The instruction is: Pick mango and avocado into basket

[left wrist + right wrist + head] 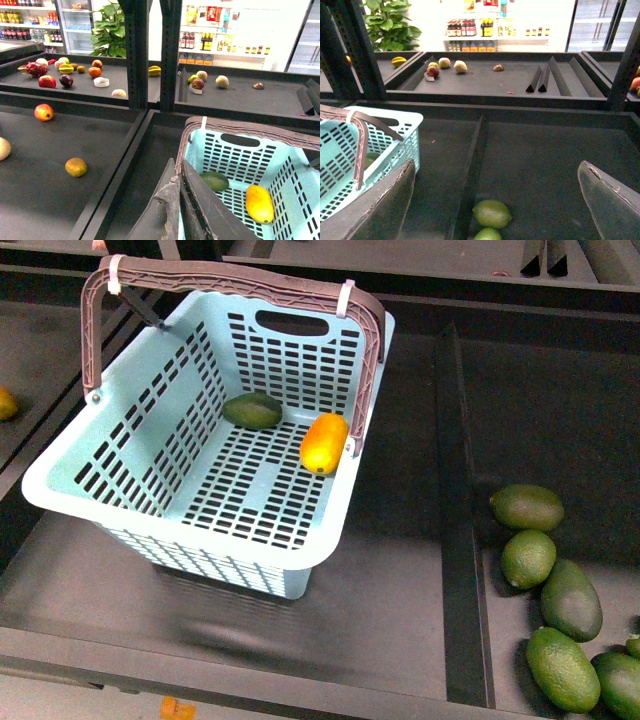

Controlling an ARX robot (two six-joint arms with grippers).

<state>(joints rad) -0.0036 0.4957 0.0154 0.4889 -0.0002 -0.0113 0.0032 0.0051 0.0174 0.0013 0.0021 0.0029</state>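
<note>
The teal basket (pixel 120 455) stands on the dark shelf, its brown handles (pixel 230 280) raised. Inside lie the orange-yellow mango (pixel 324 443) by the right wall and the dark green avocado (pixel 252 411) near the far wall. The left wrist view shows the same mango (pixel 259 204) and avocado (pixel 215 181) in the basket (pixel 300 185). My left gripper (pixel 178 175) is shut and empty, well back from the basket. My right gripper (pixel 497 187) is open and empty above the shelf, to the right of the basket (pixel 395 140). Neither arm shows in the front view.
Several green avocados (pixel 550 580) lie in the right bin beyond a raised divider (pixel 455 490); two green fruits (pixel 491 213) show under the right gripper. An orange fruit (pixel 76 167) and a red one (pixel 44 112) lie left of the basket. Back shelves hold mixed fruit.
</note>
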